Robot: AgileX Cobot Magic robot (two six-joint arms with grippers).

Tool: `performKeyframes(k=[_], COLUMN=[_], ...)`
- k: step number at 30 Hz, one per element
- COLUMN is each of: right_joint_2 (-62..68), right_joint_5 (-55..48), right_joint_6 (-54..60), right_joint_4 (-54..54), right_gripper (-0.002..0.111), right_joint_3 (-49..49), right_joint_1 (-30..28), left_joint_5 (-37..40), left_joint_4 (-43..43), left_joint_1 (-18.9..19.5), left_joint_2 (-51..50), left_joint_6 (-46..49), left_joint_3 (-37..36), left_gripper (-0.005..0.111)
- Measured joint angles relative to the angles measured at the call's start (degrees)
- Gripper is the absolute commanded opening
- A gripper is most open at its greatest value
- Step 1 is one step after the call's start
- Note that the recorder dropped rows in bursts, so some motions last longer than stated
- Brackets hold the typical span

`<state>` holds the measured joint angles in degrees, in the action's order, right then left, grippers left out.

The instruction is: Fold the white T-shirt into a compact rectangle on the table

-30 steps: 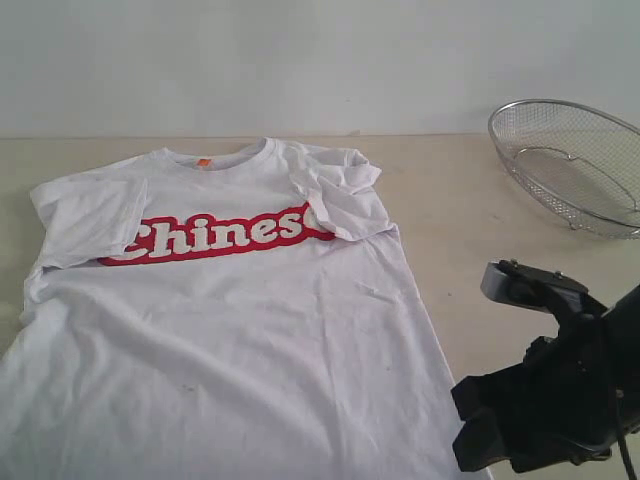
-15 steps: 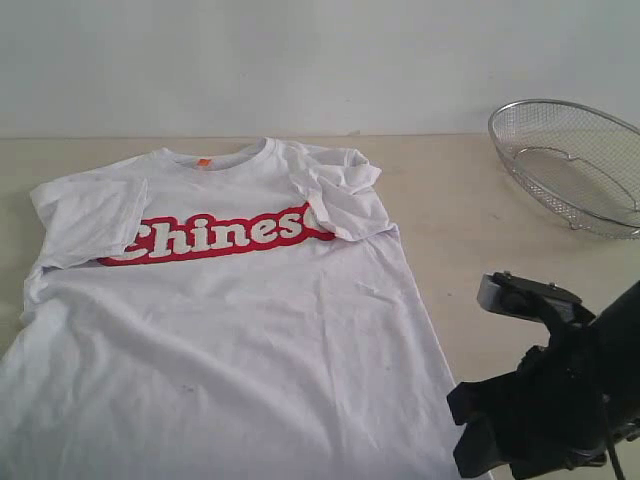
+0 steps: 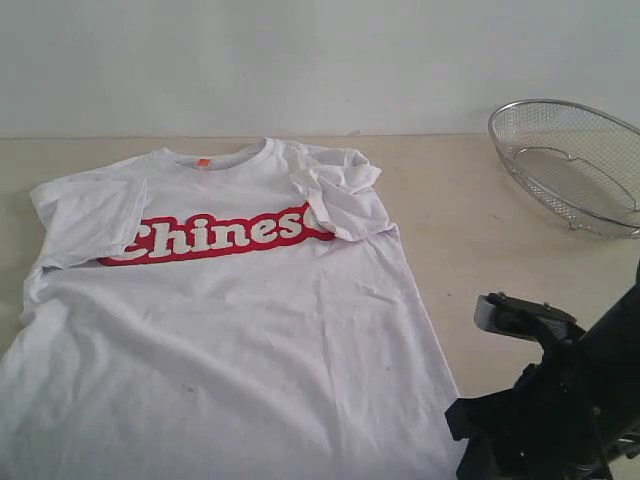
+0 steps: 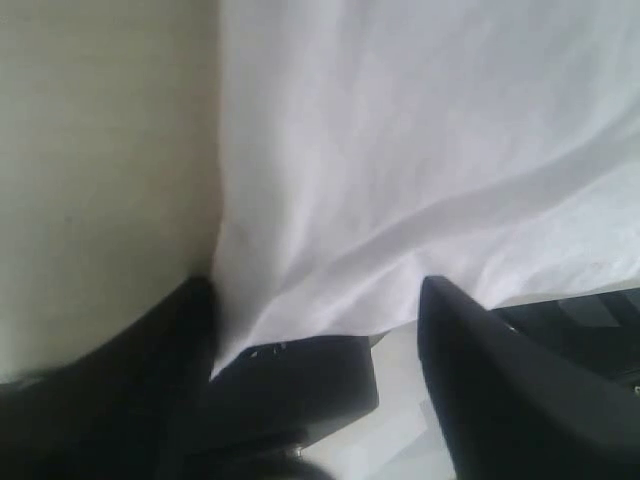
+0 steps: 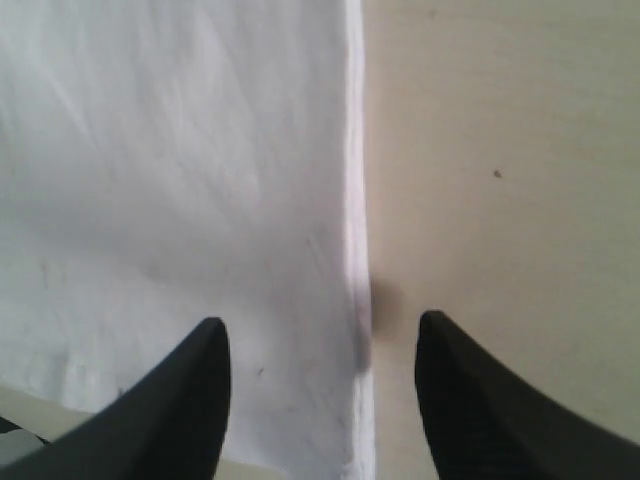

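One red "Chines" lettering point(image 3: 225, 237) on the white T-shirt point(image 3: 250, 340)

R gripper point(image 5: 318, 340) sank lower by white T-shirt point(image 3: 250, 330) edge.

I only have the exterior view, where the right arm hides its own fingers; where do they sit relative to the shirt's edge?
Observer: The right gripper is open and straddles the side edge of the white T-shirt: one finger over cloth, the other over bare table.
Operator: Thank you. And the left gripper, which I cannot see at all?
Observer: The left gripper is open too, at an edge of the shirt, with cloth showing between its fingers.
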<state>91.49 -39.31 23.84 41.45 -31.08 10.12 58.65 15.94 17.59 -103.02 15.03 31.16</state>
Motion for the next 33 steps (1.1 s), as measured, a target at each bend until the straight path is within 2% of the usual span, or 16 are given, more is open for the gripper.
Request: performKeyframes(k=[11,18,28,31,33], right_joint_2=[0.11,0.11,0.11,0.11,0.11], right_joint_5=[-0.47,-1.90,-2.25,-2.34,-2.34], right_joint_6=[0.00,0.00,0.00,0.00,0.00], right_joint_4=[0.00,0.00,0.00,0.13,0.23], right_gripper=[0.050,0.050,0.050,0.050,0.050], right_joint_3=[0.00,0.00,0.00,0.00,0.00], right_joint_1=[0.00,0.00,0.00,0.00,0.00], left_joint_5=[0.00,-0.55,-0.91,-1.02,-1.16], left_joint_4=[-0.10,-1.02,-1.43,-1.43,-1.43], left_joint_1=[0.00,0.00,0.00,0.00,0.00], left_joint_2=[-0.03,-0.03,-0.25,-0.25,-0.25], left_joint_6=[0.00,0.00,0.13,0.13,0.13], left_joint_3=[0.00,0.00,-0.11,-0.11,-0.11], left_gripper=[0.057,0.039,0.038,0.033,0.026])
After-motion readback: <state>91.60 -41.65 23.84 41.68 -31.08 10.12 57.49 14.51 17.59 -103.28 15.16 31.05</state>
